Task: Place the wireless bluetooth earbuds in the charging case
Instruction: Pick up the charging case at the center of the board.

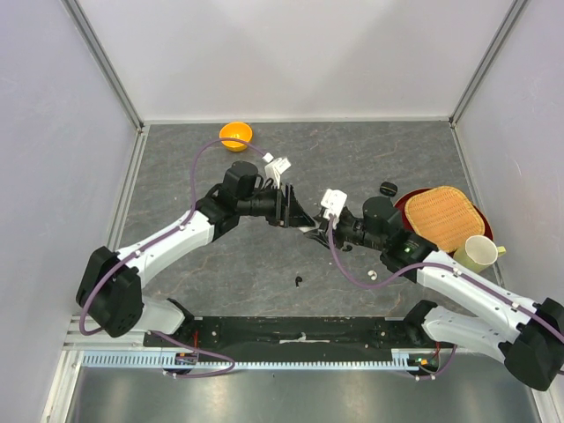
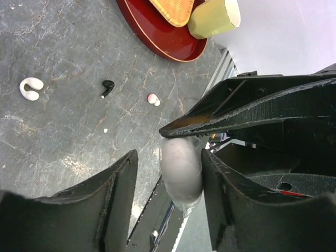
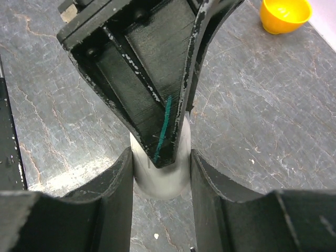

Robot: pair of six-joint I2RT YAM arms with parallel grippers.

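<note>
My right gripper (image 1: 315, 231) (image 3: 161, 157) is shut on a pale grey rounded box (image 3: 160, 185) held up in the air over mid-table. My left gripper (image 1: 295, 216) (image 2: 169, 157) is open around the same box (image 2: 181, 173), with a gap on one side, and one of its fingers (image 3: 157, 105) reaches over the box's top. The glossy black charging case (image 1: 388, 188) lies apart, by the red plate. A black earbud (image 1: 299, 281) and a white earbud (image 1: 371, 274) lie near the front. The left wrist view shows a black earbud (image 2: 107, 86), a white bud (image 2: 153, 98) and a white C-shaped bud (image 2: 30, 88).
An orange bowl (image 1: 235, 135) (image 3: 285, 13) sits at the far back left. A red plate (image 1: 407, 204) (image 2: 168, 42) with a woven mat (image 1: 445, 217) and a pale yellow cup (image 1: 478, 253) stands at the right. White walls surround the table.
</note>
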